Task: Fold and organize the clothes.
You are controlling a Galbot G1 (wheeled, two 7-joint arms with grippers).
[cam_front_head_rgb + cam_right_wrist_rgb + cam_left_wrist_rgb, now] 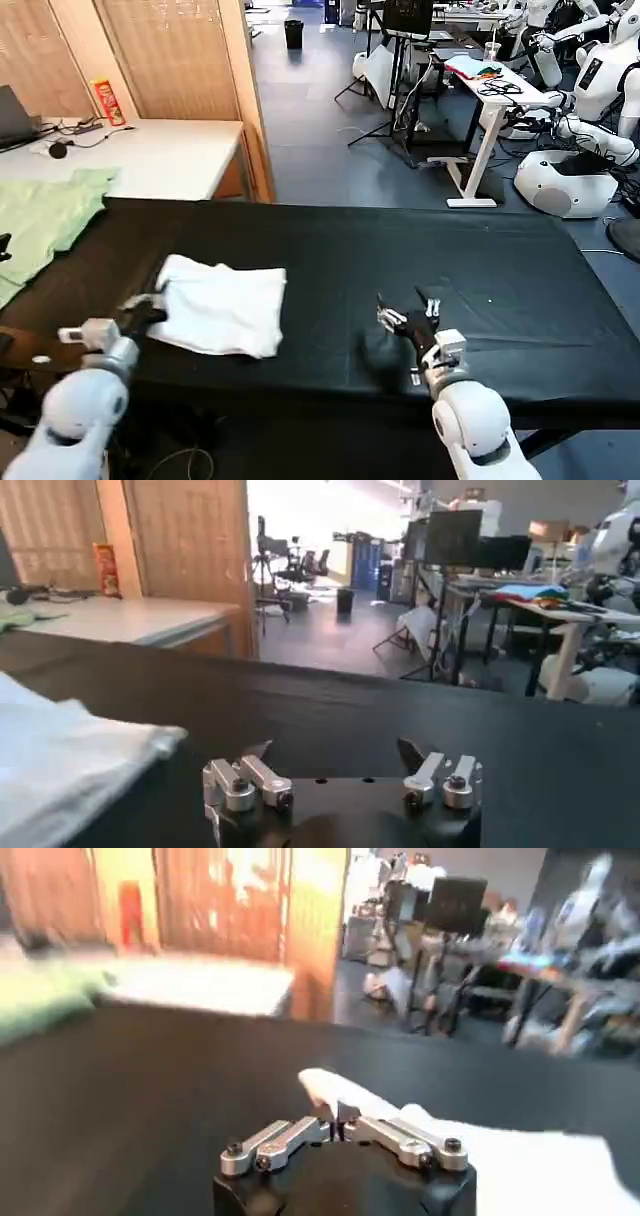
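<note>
the right gripper (407, 312) hovered low over the black table (480, 290) with its fingers apart. the left gripper (150, 303) was pinched together on the folded white t-shirt (225, 305), its fingertips partly buried in the cloth's left edge.

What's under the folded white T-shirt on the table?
The white T-shirt lies on the black table. The left claw grips its edge. Anything beneath the folds is covered.

White rounded arms, black silver-linked tools (408, 312)
</note>
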